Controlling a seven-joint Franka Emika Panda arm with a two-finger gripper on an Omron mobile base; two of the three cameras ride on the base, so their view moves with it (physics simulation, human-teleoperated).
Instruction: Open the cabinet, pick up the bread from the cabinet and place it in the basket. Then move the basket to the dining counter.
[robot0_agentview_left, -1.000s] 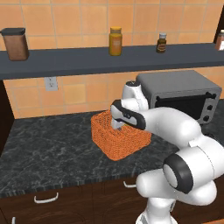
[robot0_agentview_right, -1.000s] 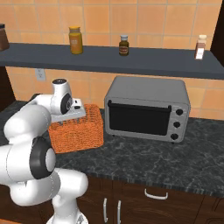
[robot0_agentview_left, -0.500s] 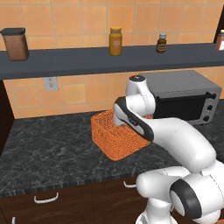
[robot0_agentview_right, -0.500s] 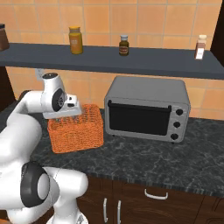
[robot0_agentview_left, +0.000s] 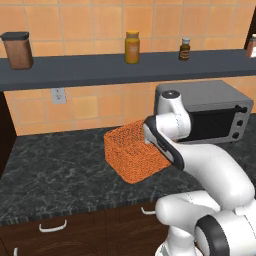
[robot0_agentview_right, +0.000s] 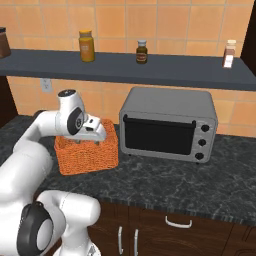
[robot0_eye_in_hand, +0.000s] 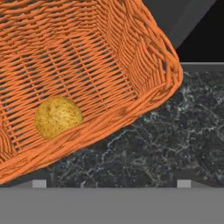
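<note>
The orange woven basket (robot0_agentview_left: 131, 153) (robot0_agentview_right: 88, 156) (robot0_eye_in_hand: 109, 65) stands on the black speckled countertop (robot0_agentview_left: 55, 170), left of the toaster oven. The bread (robot0_eye_in_hand: 58, 117), a small round golden lump, lies on the basket's floor near one wall. My gripper (robot0_agentview_right: 91, 140) (robot0_eye_in_hand: 111, 183) hovers just above the basket's rim on the front side and points down. It is open, with its tips far apart and nothing between them. In the left base view my own forearm covers the hand. The dining counter is out of view.
A grey toaster oven (robot0_agentview_right: 169, 125) (robot0_agentview_left: 212, 112) stands close beside the basket. The dark shelf (robot0_agentview_right: 125, 70) above carries an amber jar (robot0_agentview_right: 86, 46), a small bottle (robot0_agentview_right: 142, 52) and other jars. A dark cabinet side (robot0_agentview_left: 4, 135) borders the left.
My hand has lifted a little and turned over the basket's front rim, jaws staying wide. The basket has not moved.
</note>
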